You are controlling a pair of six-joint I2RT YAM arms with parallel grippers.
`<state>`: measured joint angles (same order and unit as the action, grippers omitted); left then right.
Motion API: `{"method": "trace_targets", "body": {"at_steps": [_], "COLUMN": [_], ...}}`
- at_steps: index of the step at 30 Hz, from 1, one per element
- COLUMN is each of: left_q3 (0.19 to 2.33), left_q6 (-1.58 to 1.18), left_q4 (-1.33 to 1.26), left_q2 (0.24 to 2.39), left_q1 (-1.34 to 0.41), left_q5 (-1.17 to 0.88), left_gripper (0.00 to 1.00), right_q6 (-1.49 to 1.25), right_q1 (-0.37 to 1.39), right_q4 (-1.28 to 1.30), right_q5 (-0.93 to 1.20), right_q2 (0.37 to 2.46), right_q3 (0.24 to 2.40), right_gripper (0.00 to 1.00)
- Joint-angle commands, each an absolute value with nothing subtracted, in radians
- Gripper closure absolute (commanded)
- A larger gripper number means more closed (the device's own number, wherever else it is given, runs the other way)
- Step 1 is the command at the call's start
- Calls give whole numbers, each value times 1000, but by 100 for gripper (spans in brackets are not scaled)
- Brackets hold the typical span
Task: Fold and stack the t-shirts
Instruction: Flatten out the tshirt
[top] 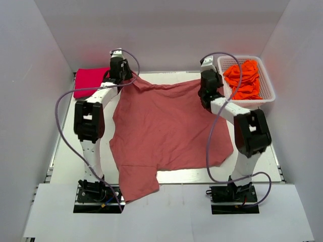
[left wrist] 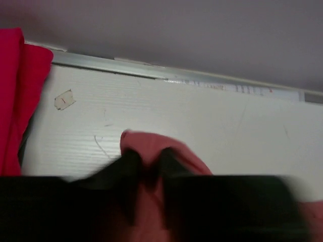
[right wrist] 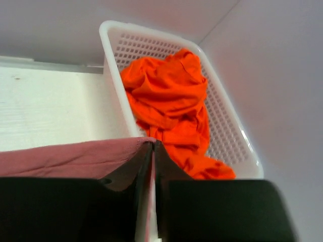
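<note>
Top view: one dusty salmon-pink t-shirt (top: 166, 128), soft and wrinkled, lies spread across the white table (top: 186, 176), with one sleeve reaching the near edge. One crimson-pink t-shirt (top: 90, 81) lies folded flat at the far-left corner. One white perforated plastic basket (top: 252, 102), rectangular, stands at the far right and holds a crumpled bright orange heap (top: 245, 78); the number of shirts in it cannot be told. The left gripper (left wrist: 146, 160) has its fingers partly open, pinching a far corner of the salmon-pink t-shirt. The right gripper (right wrist: 153, 147) is nearly closed on the opposite far edge of the same cloth, just beside the basket.
</note>
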<state>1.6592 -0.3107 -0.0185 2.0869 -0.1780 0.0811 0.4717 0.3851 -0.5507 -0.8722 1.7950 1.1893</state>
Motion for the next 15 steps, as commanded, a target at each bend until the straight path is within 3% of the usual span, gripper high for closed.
{"method": "trace_targets", "body": {"at_steps": [1,2,3,4,8,15], "left_q3": [1852,1968,2027,2080,2146,2067], "left_q6": [-330,-339,-350,-350,-350,-360], "left_q4": [79,122,168,245,252,366], "left_q2": [2167,2242,2275,2299,2298,2117], "left_q1": [-170,-170,-170,-170,-170,-189], "left_q5": [204,204,204,166,141,94], "left_gripper": [42,25,2,0,0,0], "right_q6": [425,419,411,399,310,146], "right_q1": [338,330,322,315,321,330], "right_q4": [-490,-454,-410,-288,-152,124], "right_q5": [-831,-798,-787,-776,-637,-410], "right_q2": [1891,1984,2014,2054,2022,1760], "right_q3": [1407,1449,1488,1611,1644,1549], "right_gripper": [85,39,20,10,10,10]}}
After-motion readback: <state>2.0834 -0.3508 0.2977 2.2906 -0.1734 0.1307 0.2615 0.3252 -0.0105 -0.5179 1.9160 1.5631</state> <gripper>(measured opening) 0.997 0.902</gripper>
